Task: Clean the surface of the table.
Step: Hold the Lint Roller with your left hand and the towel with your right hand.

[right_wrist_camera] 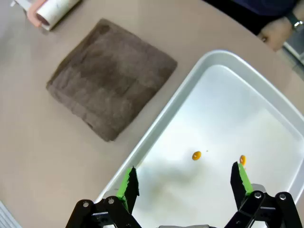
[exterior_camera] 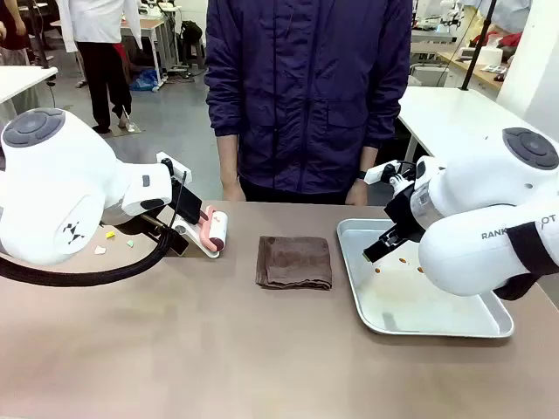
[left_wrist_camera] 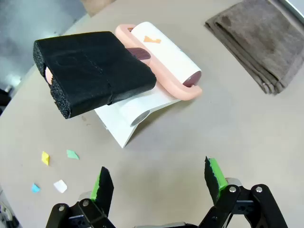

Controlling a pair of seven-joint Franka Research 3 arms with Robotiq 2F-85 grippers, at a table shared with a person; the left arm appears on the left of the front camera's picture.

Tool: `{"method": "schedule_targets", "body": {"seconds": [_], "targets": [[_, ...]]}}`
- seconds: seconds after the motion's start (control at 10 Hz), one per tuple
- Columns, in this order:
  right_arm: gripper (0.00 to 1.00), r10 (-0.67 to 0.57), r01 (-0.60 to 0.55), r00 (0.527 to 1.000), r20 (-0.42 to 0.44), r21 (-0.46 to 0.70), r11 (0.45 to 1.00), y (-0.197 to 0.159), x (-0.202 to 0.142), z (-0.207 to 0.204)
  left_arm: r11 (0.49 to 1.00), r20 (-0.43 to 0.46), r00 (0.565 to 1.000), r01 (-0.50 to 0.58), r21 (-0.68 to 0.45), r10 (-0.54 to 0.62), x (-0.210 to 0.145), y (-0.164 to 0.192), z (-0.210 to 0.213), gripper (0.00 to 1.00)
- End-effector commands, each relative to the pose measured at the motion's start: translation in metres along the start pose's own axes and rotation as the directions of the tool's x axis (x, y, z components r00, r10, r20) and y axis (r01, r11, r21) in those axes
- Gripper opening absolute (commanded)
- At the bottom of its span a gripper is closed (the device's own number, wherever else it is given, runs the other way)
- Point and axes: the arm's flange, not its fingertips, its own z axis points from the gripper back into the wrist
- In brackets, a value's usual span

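Note:
The brown-beige table (exterior_camera: 218, 349) carries small paper scraps (left_wrist_camera: 60, 186) in yellow, green, blue and white near its left end. A lint roller (left_wrist_camera: 164, 54) with a white roll, pink frame and black foam handle (left_wrist_camera: 92, 71) rests on a white stand. My left gripper (left_wrist_camera: 159, 183) hovers open just short of the roller and beside the scraps, with nothing between its green pads. A folded brown cloth (exterior_camera: 294, 262) lies at the table's middle. My right gripper (right_wrist_camera: 184, 183) is open and empty above the silver tray (right_wrist_camera: 156, 137).
The tray (exterior_camera: 437, 325) sits at the right and has three small orange spots (right_wrist_camera: 196, 155) on its floor. A person in a dark jacket stands at the far edge, one hand (right_wrist_camera: 280, 31) near the tray's far corner. Bare tabletop stretches along the near side.

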Motion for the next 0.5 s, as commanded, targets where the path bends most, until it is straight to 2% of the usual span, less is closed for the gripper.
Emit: {"method": "schedule_targets", "body": {"seconds": [0.0, 0.4], "targets": [[1.0, 0.0, 0.0, 1.0, 0.0, 0.0, 1.0, 0.0, 0.0, 0.0, 1.0, 0.0, 1.0, 0.0, 0.0, 0.0, 0.0, 0.0, 0.0001, 1.0], [1.0, 0.0, 0.0, 1.0, 0.0, 0.0, 1.0, 0.0, 0.0, 0.0, 1.0, 0.0, 1.0, 0.0, 0.0, 0.0, 0.0, 0.0, 0.0001, 1.0]]}}
